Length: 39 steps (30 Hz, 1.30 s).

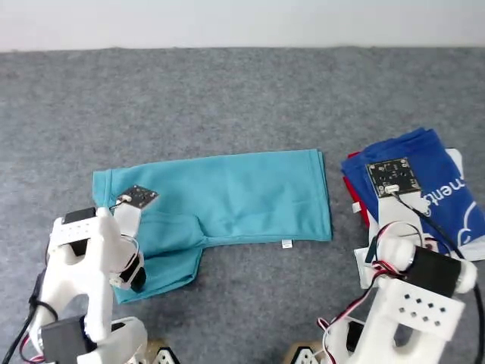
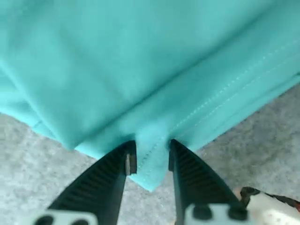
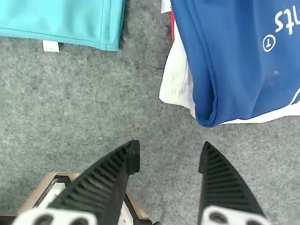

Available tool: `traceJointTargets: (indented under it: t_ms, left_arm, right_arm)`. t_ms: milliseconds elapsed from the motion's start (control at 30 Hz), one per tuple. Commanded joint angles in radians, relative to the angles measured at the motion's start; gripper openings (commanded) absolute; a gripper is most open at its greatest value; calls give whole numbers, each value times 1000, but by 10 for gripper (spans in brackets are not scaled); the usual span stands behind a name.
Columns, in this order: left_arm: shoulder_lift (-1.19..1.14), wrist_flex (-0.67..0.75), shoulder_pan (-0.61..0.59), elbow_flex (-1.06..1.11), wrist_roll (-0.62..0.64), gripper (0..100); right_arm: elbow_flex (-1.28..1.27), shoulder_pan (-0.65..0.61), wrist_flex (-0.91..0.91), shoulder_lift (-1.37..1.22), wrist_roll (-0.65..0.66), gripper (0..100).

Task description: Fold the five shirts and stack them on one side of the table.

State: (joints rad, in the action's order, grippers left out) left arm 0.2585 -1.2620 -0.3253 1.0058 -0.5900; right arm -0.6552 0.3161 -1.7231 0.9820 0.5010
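- High view, arm pose: the left arm (image 1: 83,280) rises from the 8 o'clock edge. Its wrist is bent down over the 9 o'clock end of the teal shirt (image 1: 242,193). The right arm (image 1: 413,288) stands at 5 o'clock, with its wrist leaning over the near edge of the stack (image 1: 409,197).
- High view, task items: the teal shirt lies partly folded across the centre of the grey table cover (image 1: 227,91), with one flap extending toward 7 o'clock. The stack sits at 3 o'clock, apart from the teal shirt. The blue shirt (image 1: 424,189) is on top, and a red shirt (image 1: 353,189) edge shows beneath it.
- Left wrist view: the left gripper (image 2: 151,152) is part open over a stitched hem fold of the teal shirt, with fabric between the two fingers. In the high view the wrist covers this spot.
- Right wrist view: the right gripper (image 3: 169,152) hangs over bare cover with its jaws apart and nothing between them.
- Right wrist view, added detail: a white shirt (image 3: 176,79) lies under the blue one. A small white label (image 3: 50,46) sits at the teal hem.
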Motion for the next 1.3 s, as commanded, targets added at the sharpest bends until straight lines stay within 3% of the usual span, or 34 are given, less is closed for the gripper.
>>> traceJointTargets:
  t_ms: [0, 267, 433, 633, 967, 1100, 1267]
  left_arm:
    - [-2, 14, 8, 30, -12, 116]
    - [-2, 20, 14, 73, -77, 110]
    - [-2, 14, 14, 71, -101, 12]
    - [5, 5, 14, 48, -101, 13]
    - [5, -287, 14, -222, -100, 13]
    - [0, -288, 15, -274, -100, 13]
    - [-2, -187, 28, -288, -98, 13]
  right_arm:
    - [3, -7, -12, 5, 12, 209]
    - [3, -7, -12, 5, 12, 209]
    - [3, -7, -12, 7, 12, 209]
    - [3, -7, -10, 7, 12, 209]
    - [3, -7, -10, 7, 12, 209]
    - [3, -7, -10, 7, 12, 209]
    - [3, -7, -10, 7, 12, 209]
